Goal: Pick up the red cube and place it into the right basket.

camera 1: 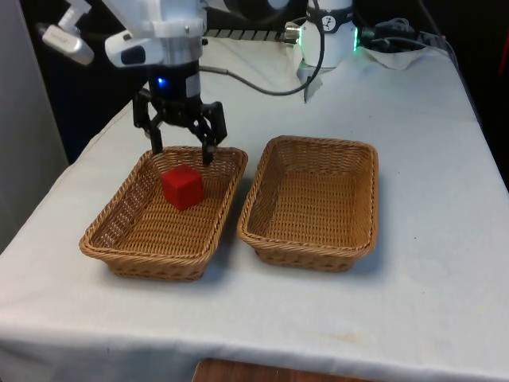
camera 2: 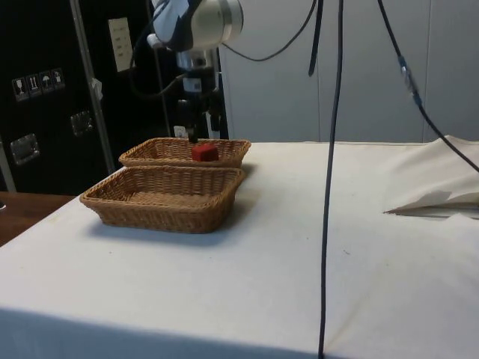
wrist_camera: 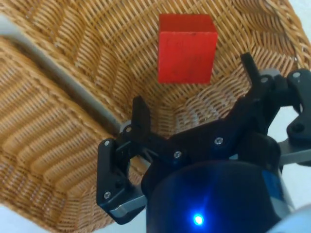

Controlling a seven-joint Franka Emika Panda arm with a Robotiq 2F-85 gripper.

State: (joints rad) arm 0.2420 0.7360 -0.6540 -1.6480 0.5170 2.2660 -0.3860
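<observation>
The red cube (camera 1: 182, 187) (camera 2: 204, 152) (wrist_camera: 187, 47) lies inside the wicker basket (camera 1: 97, 237) on the front view's left, toward its far end. My gripper (camera 1: 182, 153) (camera 2: 196, 134) (wrist_camera: 194, 82) hangs open just above that basket's far end, a little behind and above the cube, with nothing between its fingers. The cube is apart from both fingertips. The other wicker basket (camera 1: 370, 199) (camera 2: 161, 198), on the front view's right, holds nothing. In the side view the cube's basket (camera 2: 150, 153) is the farther one.
The two baskets stand side by side with a narrow gap between them. A grey cable (camera 1: 262, 86) trails over the cloth behind them. Black cables (camera 2: 329, 187) hang down in the side view, with rumpled cloth (camera 2: 441, 194) beyond.
</observation>
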